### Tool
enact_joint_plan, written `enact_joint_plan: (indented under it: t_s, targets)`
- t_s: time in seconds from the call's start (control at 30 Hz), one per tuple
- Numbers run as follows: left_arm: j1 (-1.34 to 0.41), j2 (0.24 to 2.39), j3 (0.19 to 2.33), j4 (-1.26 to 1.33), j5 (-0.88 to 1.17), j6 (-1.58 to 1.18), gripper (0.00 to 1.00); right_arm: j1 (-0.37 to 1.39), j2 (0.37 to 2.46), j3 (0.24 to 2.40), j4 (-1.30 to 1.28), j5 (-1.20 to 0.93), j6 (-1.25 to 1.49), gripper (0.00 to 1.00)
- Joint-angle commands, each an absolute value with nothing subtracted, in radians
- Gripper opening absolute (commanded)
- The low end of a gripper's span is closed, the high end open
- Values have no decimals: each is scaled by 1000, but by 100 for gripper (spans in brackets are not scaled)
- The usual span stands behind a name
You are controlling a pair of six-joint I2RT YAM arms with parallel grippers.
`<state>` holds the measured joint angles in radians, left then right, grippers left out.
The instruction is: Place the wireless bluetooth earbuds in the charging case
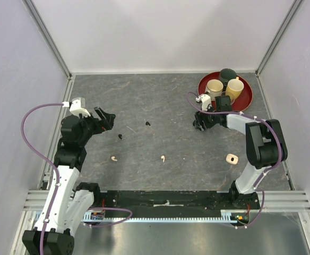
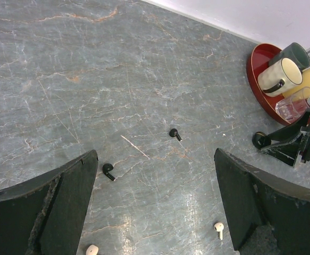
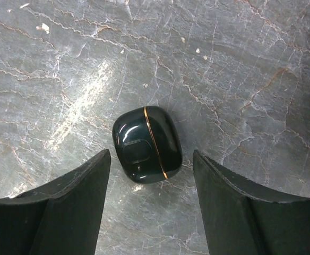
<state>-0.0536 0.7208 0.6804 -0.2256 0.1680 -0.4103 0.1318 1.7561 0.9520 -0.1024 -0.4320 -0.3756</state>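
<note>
Top view: left gripper (image 1: 104,118) spread wide, holding nothing; right gripper (image 1: 199,123) low beside red tray (image 1: 200,87).
Left wrist view: black earbuds (image 2: 108,170) and white earbuds (image 2: 218,228) lie loose on table (image 2: 144,64).
Right wrist view: charging case (image 3: 147,144), lid apparently shut, sits between parted jaws, untouched.
Grasp advice: centre the case, squeeze evenly, avoid twisting it.

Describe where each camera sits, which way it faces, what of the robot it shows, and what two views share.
Top external: above and behind the bases, looking down on the table; both arms, left gripper and right gripper show.
Left wrist: on the left arm, angled across the table toward the red tray; own fingers and the right arm show.
Right wrist: looking almost straight down on the black charging case; own fingers flank it.
Shared: top and left wrist both show the red tray.
</note>
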Motion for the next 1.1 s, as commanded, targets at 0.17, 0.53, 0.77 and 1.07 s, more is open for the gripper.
enact_joint_plan:
  t_s: [0.17,0.53,0.77,1.07]
  targets:
    - [-49,710,680,-195,178,-399,98,143,1782,1009,-114,-433,-350,68]
    - [-49,721,686,-195,198,-414,98,169,1805,1020,-130,-399,-357,67]
    - [-49,721,687,-199,210,-413,98,172,1799,1022,-133,-361,-357,57]
    - [-49,726,695,-199,247,-403,98,172,1766,1008,-150,-319,-377,56]
